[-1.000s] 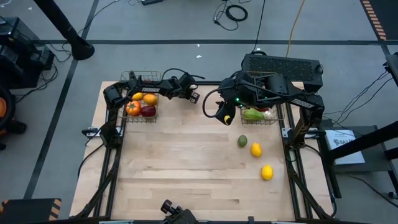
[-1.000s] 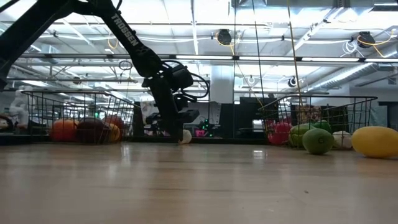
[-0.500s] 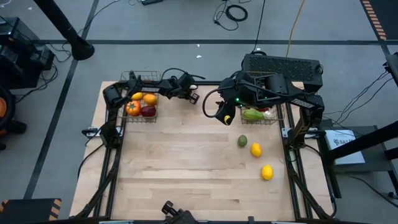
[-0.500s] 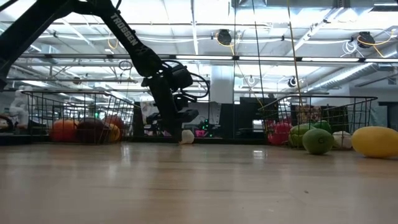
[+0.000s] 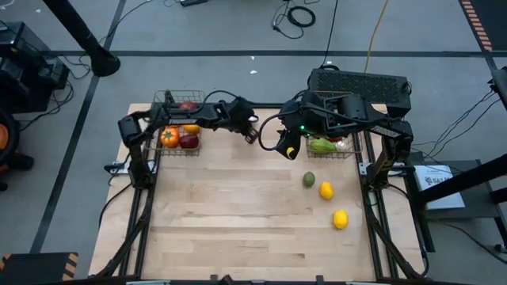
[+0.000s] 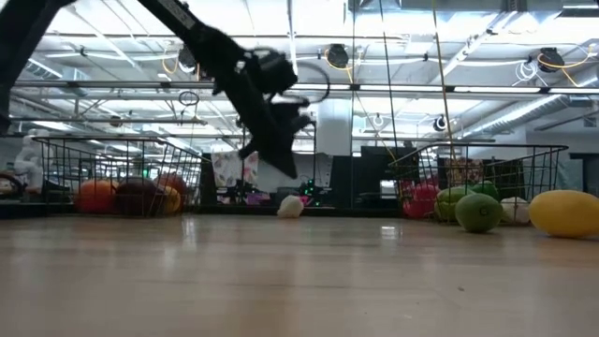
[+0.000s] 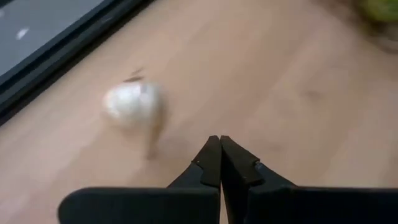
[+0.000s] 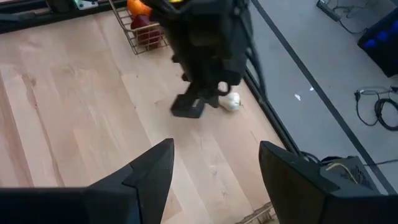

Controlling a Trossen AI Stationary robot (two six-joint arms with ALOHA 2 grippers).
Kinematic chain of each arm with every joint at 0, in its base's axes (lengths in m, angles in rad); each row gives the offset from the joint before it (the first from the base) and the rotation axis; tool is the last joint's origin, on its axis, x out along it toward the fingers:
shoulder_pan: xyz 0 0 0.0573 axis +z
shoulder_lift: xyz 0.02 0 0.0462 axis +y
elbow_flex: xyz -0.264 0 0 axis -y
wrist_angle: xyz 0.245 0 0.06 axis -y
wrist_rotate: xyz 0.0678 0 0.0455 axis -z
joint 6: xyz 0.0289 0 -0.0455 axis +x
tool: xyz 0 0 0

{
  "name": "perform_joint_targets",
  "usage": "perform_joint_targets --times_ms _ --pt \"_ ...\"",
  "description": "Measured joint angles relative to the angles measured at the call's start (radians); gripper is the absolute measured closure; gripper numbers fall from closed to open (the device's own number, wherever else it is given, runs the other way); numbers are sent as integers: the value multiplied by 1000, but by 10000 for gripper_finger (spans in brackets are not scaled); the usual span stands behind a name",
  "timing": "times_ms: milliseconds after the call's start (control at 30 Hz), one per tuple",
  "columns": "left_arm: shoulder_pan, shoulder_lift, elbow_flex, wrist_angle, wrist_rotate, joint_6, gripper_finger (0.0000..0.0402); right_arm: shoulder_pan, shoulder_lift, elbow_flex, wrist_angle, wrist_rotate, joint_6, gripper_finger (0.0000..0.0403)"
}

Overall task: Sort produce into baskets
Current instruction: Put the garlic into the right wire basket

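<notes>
Midway through the sort, the left gripper (image 7: 219, 163), jaws pressed shut on nothing, hangs just above white garlic (image 7: 132, 106) on the wooden table (image 5: 238, 214) at upper centre. The right gripper (image 8: 214, 163) waits open and empty. Both baskets (image 5: 176, 142) (image 5: 342, 149) hold produce; an avocado (image 5: 309, 180) and two lemons (image 5: 325, 190) (image 5: 340, 219) remain at right, amid a cabled workshop.
</notes>
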Motion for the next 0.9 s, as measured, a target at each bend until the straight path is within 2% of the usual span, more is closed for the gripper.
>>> perform_joint_targets --times_ms 100,133,233,300,500,600,767,900 --pt "-43 -36 0 -39 -10 10 401 7 0 0 -18 12 22 176" --pt "-57 -47 0 -55 -47 9 400 12 0 -1 -25 29 23 176" --pt "-84 -65 0 -121 -280 -4 398 30 0 -33 -55 91 28 176" --pt "-72 -60 0 -123 -369 13 398 44 2 -49 -68 107 47 176" --pt "6 38 -9 -38 -323 -34 397 97 1 -86 -65 109 70 176" --pt "43 79 -8 -31 -235 -43 396 118 1 -91 -65 110 74 176" --pt "58 129 -6 19 -208 -61 396 144 0 -91 -65 115 74 176" --pt "59 161 -4 83 -146 -54 396 151 0 -90 -61 115 74 176"
